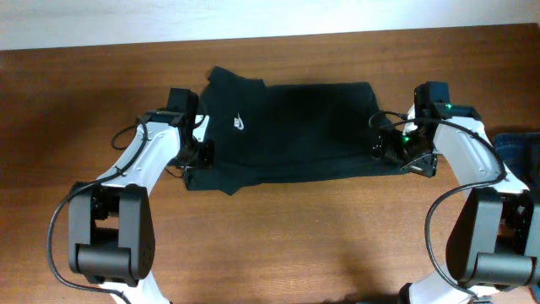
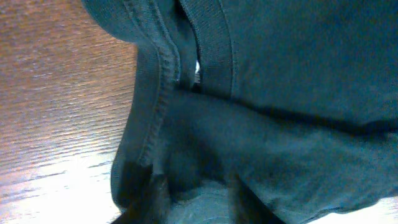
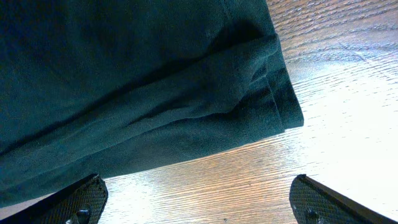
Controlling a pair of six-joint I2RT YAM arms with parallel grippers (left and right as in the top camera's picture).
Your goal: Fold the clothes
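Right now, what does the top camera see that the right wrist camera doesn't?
Only overhead: the white swoosh logo and a blue denim garment at the right edge. Only right wrist: a stitched hem up close, and the right gripper open, holding nothing. Both: the black T-shirt on the wooden table.

T-shirt (image 1: 295, 127) | black, soft, short-sleeved; small white swoosh (image 1: 239, 124) face up near left end | folded into a wide band, near edge doubled over in a soft roll, stitched hems showing at both ends | flat on bench (image 1: 84, 93), beyond centre, long side running left to right
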